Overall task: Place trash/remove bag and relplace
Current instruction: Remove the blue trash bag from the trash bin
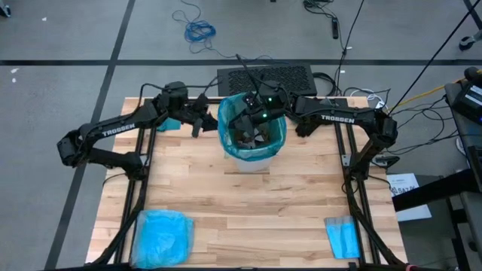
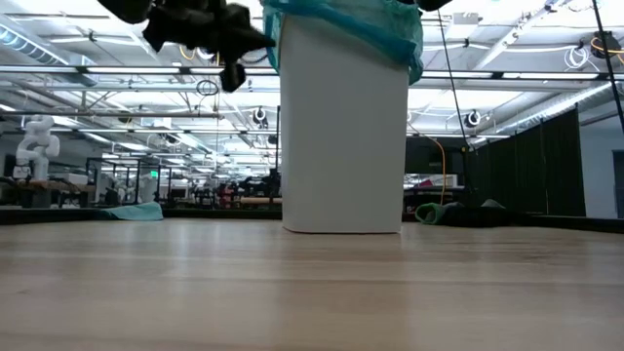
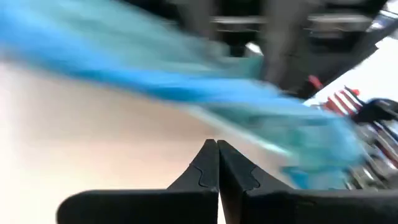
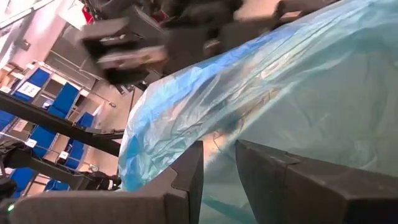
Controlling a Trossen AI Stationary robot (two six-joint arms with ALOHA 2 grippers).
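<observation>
A white bin (image 2: 341, 136) stands at the table's far middle, lined with the teal bag (image 1: 235, 147), whose top is folded over the bin's rim (image 2: 343, 27). Dark crumpled trash (image 1: 252, 139) lies inside it. My right gripper (image 1: 257, 114) is at the bin's left rim, with bag film between its fingers (image 4: 217, 163). My left gripper (image 1: 202, 120) hangs shut and holding nothing just left of the bin, level with its rim (image 2: 232, 70); in the left wrist view (image 3: 217, 148) the bag is a blur ahead of it. My right gripper has the bag's rim film (image 4: 219, 140) between its two fingers at the bin's left side. It comes in from the table's right, slanting slightly down. The fingers hide the place of contact, so I cannot tell how many layers they have. The bag stays over the bin.
A pale sky-blue plastic bag (image 1: 162, 237) lies at the near left corner and a small folded blue sheet (image 1: 343, 237) at the near right. A blue scrap (image 1: 169, 125) lies under my left arm. A black panel (image 1: 265, 75) sits just beyond the far edge.
</observation>
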